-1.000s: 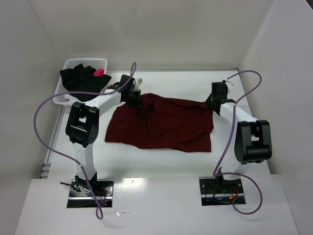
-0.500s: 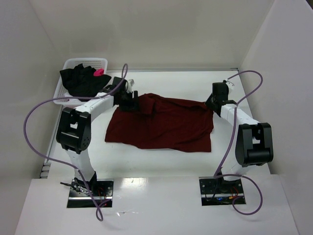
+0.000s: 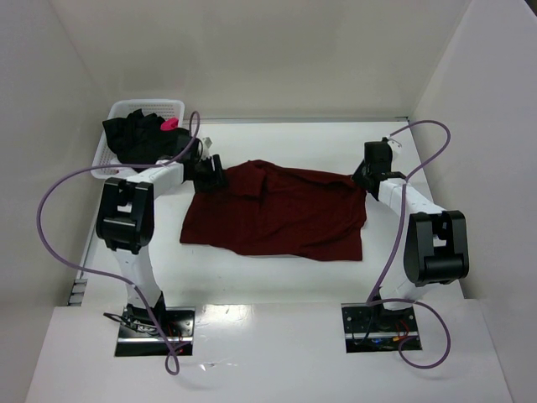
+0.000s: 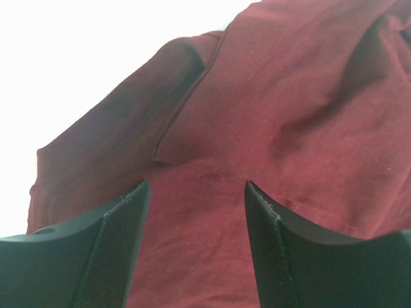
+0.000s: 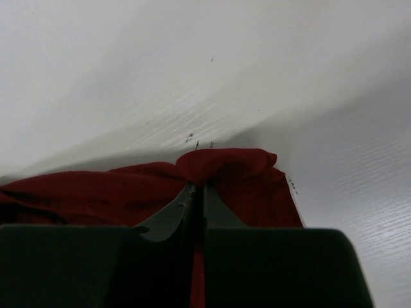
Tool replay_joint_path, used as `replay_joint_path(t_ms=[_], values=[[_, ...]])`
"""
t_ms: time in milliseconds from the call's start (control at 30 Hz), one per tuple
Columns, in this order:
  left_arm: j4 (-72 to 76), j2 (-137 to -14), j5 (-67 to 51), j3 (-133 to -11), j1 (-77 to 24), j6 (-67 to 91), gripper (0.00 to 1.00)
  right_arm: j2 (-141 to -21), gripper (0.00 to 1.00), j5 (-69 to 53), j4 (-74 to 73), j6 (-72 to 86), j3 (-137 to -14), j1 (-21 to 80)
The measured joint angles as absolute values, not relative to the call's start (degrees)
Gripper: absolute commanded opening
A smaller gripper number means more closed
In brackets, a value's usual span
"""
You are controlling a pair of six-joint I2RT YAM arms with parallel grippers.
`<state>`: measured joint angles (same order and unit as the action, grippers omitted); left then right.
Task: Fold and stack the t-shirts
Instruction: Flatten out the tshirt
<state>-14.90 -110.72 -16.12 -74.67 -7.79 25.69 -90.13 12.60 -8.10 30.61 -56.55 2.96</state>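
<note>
There's the left end effector [image 4: 194, 185], released, fingers spread, nothing between them, with the maroon shirt [image 4: 270, 115] right in front. The right end effector [image 5: 199, 187] is clenched on the shirt's far-right corner. The shirt lies spread on the surface [image 3: 277, 277] between both. The black shirt [image 3: 134, 141] is heaped in the basket [image 3: 174, 106], beyond the left one.

table [image 3: 277, 281]: white | 1 maroon t-shirt [image 3: 285, 220]: spread out, centre | 1 white mesh basket [image 3: 143, 104]: far-left corner
</note>
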Motion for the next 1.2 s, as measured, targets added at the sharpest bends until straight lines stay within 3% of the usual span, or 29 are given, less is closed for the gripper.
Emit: replay_joint_path(t_ms=[733,933,1200], values=[[-8.78,-115.57,-22.61,-75.37,-5.39,28.08,0.62,-90.13,0.07,12.67,-8.10,29.91,-56.55,2.96],[-7.73,-116.18,-24.43,-75.37,-5.39,28.99,0.54,-90.13,0.07,12.67,-8.10,29.89,-56.55,2.96],[-7.14,-117.03,-25.80,-76.20,-5.39,29.19,0.52,-90.19,0.07,12.67,-8.10,29.87,-56.55,2.96]])
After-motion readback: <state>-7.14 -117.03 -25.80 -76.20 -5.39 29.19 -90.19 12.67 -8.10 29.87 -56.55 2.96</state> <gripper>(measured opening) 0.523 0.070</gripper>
